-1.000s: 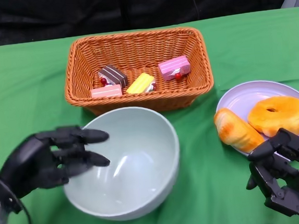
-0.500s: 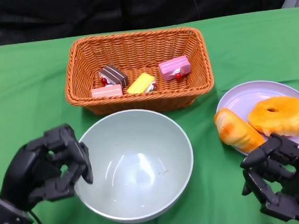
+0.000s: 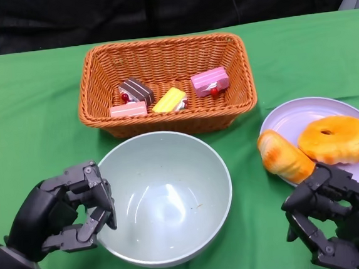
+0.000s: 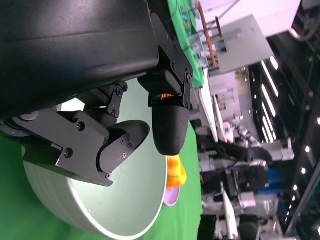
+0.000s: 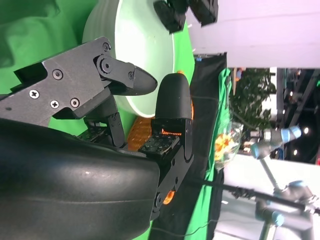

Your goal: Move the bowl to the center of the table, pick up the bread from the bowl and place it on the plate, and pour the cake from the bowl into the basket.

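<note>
Bowl (image 3: 166,195) first: I saw the pale green bowl sitting upright and empty near the middle of the green surface (image 3: 34,122), just on the near side of the wicker basket (image 3: 166,85). My left hand (image 3: 63,211) was at the bowl's left rim, its fingers (image 3: 97,198) curled just over the rim; I could not tell whether they actually touched it or gripped it. From the left wrist view the fingers (image 4: 167,122) were bent over the bowl (image 4: 125,200) with nothing between them. My right hand (image 3: 334,218) hovered above the table at the near right, its fingers (image 3: 313,192) curled and holding nothing, just near the lavender plate (image 3: 291,118). On that plate lay a ring-shaped bread (image 3: 334,138), and a long bread roll (image 3: 285,157) lay across its left edge. Inside the basket were four cake pieces: a chocolate slice (image 3: 135,90), a pink slice (image 3: 128,110), a yellow slice (image 3: 169,100) and a pink block (image 3: 209,81).
</note>
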Robot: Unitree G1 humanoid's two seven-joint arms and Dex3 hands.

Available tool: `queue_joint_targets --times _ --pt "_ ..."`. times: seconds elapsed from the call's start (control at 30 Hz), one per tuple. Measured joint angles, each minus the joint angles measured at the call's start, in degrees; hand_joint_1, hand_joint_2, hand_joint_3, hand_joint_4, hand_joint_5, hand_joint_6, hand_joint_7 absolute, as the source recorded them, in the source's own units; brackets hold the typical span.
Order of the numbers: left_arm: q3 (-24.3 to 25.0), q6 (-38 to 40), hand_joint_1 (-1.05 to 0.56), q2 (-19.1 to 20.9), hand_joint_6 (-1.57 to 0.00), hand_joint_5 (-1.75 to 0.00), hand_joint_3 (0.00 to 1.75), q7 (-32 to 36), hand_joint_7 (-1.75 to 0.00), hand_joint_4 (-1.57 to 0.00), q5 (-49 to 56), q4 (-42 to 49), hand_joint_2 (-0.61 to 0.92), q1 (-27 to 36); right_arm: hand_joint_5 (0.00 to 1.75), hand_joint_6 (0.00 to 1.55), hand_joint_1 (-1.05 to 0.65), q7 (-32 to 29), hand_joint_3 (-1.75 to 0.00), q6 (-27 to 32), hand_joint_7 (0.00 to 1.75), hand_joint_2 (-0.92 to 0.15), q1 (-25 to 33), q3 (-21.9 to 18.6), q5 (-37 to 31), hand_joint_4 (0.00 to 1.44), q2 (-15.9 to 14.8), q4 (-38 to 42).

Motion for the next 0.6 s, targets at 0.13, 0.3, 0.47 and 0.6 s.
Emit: queue_joint_targets --times 0.13,0.3,0.47,0.6 --pt "0.2 -0.4 -0.04 0.3 -0.68 -1.74 1.02 2.3 -1.50 -0.71 2.8 0.0 0.69 0.0 1.58 0.67 -0.23 -0.3 -0.77 1.0 1.30 -0.65 0.6 0.4 -0.1 0.71 -0.3 -0.9" --pt "0.3 -0.4 -0.08 1.4 -0.71 -1.73 1.03 5.1 -1.48 -0.73 5.0 0.0 0.65 0.0 1.54 0.68 -0.24 -0.8 -0.78 2.7 1.27 -0.64 1.6 1.3 -1.3 0.72 -0.9 -4.9" --pt "1.2 -1.0 -0.07 2.1 -0.70 -1.72 1.09 6.7 -1.47 -0.74 9.3 0.0 0.62 0.0 1.54 0.69 -0.28 -1.1 -0.76 4.3 1.26 -0.64 2.4 1.9 -1.5 0.72 -1.5 -7.3" --pt "2.2 -1.4 -0.07 2.5 -0.70 -1.71 1.10 8.3 -1.46 -0.74 12.3 0.0 0.62 0.0 1.56 0.69 -0.29 -1.1 -0.74 5.0 1.27 -0.64 3.1 2.1 -1.5 0.73 -1.9 -8.2"
